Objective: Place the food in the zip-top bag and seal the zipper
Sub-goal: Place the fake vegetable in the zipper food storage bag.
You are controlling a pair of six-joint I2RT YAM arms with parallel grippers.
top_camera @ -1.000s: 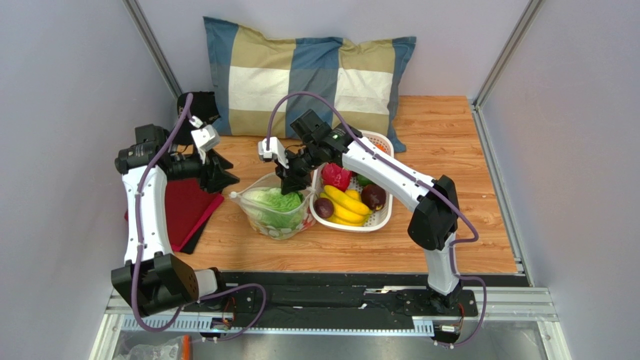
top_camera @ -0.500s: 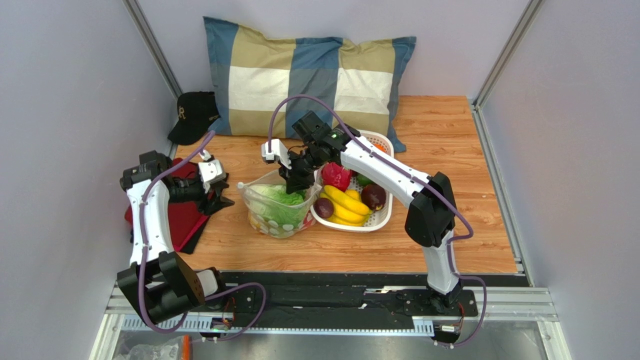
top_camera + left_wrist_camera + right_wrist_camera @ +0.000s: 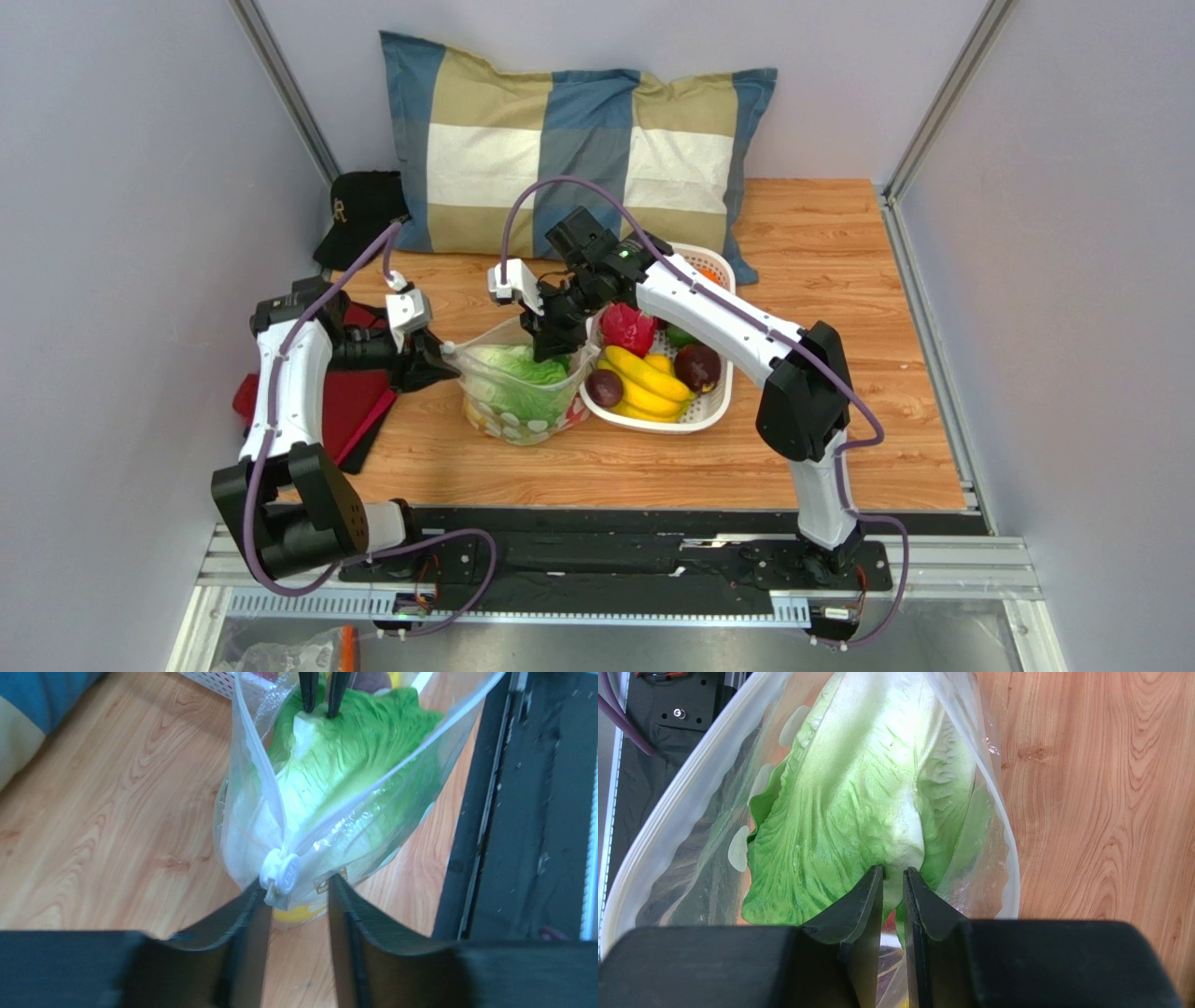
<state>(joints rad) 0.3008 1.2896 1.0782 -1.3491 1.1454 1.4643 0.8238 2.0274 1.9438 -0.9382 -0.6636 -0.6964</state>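
One bag (image 3: 477,378) holds one lettuce (image 3: 843,812) and carries one slider (image 3: 279,875). One basket (image 3: 716,399) holds two dark round fruits (image 3: 697,367), one red fruit (image 3: 627,331), one green fruit (image 3: 680,336) and one bunch of bananas (image 3: 645,381). There are two arms (image 3: 730,329), one pillow (image 3: 575,147), one cap (image 3: 358,210) and one red mat (image 3: 344,399).

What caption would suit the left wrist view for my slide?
Open left jaws flank the zipper slider of the zip-top bag, lettuce inside.
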